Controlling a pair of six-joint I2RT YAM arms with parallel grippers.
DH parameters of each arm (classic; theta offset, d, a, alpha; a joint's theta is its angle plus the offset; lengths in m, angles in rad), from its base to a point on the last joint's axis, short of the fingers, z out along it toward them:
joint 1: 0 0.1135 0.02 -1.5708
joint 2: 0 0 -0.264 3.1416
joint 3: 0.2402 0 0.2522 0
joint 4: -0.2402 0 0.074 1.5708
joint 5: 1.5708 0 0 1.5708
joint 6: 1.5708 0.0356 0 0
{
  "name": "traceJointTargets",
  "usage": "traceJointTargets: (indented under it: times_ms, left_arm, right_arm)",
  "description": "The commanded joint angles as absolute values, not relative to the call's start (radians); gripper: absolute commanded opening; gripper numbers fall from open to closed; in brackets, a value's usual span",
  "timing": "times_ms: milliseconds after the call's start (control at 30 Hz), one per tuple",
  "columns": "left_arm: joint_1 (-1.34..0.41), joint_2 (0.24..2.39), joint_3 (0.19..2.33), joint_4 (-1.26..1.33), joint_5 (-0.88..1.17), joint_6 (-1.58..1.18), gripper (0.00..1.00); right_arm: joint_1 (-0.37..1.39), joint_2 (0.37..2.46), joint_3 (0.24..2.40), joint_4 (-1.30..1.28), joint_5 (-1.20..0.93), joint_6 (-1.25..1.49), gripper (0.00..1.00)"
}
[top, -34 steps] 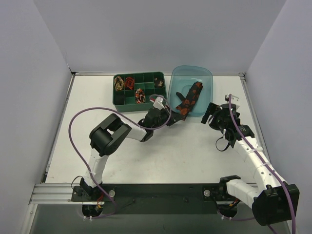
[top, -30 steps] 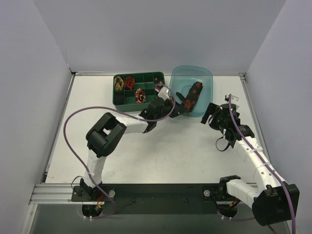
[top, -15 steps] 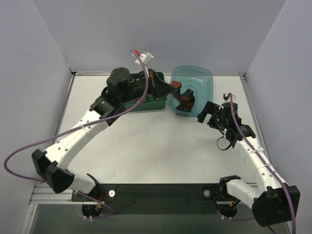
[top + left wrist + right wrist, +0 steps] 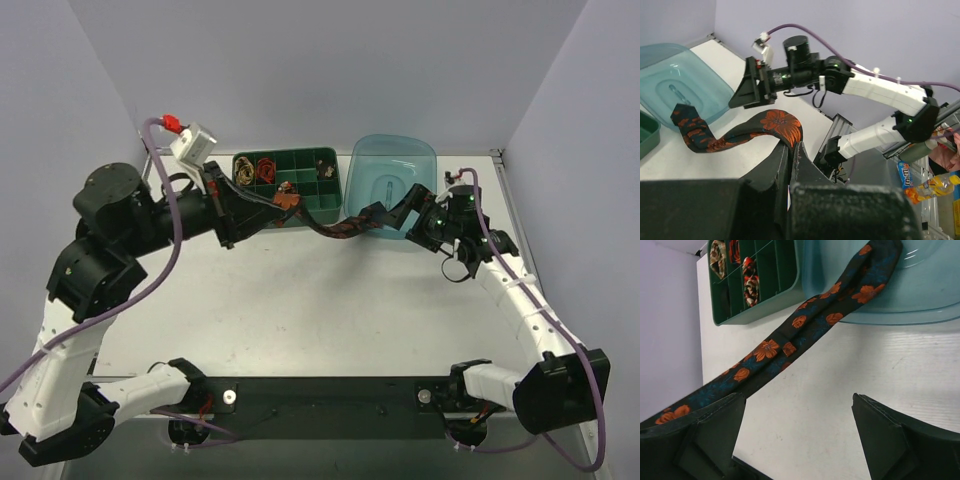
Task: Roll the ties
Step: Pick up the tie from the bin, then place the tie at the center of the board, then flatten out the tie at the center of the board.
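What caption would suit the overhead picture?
Left hand holds a flowered tie stretched to the blue tub; right hand open nearby.

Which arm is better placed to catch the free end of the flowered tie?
Right. The right fingers are open, close to the far end of the tie at the blue bin; the left fingers are shut on its other end.
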State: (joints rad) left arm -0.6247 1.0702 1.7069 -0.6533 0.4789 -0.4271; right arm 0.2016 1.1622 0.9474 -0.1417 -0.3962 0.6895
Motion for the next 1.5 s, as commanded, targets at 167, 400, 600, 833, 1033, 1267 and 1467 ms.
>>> traceJointTargets:
  times_ms: [167,400,600,833,1033,1267,1467]
  left_arm:
    - [-0.617,1.057,1.897,-0.770,0.610,-0.353,0.00]
    - [-0.617,1.025,1.898,-0.746,0.650,-0.368,0.00]
    - [-0.617,0.994,1.845,-0.707,0.646,-0.387,0.00]
    - [-0.617,0.914,1.671,-0.644,0.615,-0.422,0.00]
    - [-0.617,0.810,1.484,-0.598,0.555,-0.479,0.00]
    - [-0.617,0.739,1.402,-0.609,0.476,-0.494,0.00]
    - [-0.617,0.736,1.376,-0.611,0.454,-0.488,0.00]
  right_arm:
    - [0.304,1.298,1.058,-0.187,-0.494,0.804,0.96]
    - [0.313,1.405,1.048,-0.084,-0.538,0.933,0.97]
    - [0.324,1.463,1.034,-0.054,-0.537,0.980,0.97]
    - [0.389,1.500,1.038,-0.158,-0.438,0.809,0.91]
    - [0.581,1.618,1.156,-0.328,-0.272,0.541,0.72]
    - [0.758,1.759,1.261,-0.462,-0.180,0.397,0.08]
    - [0.818,1.890,1.302,-0.551,-0.126,0.368,0.00]
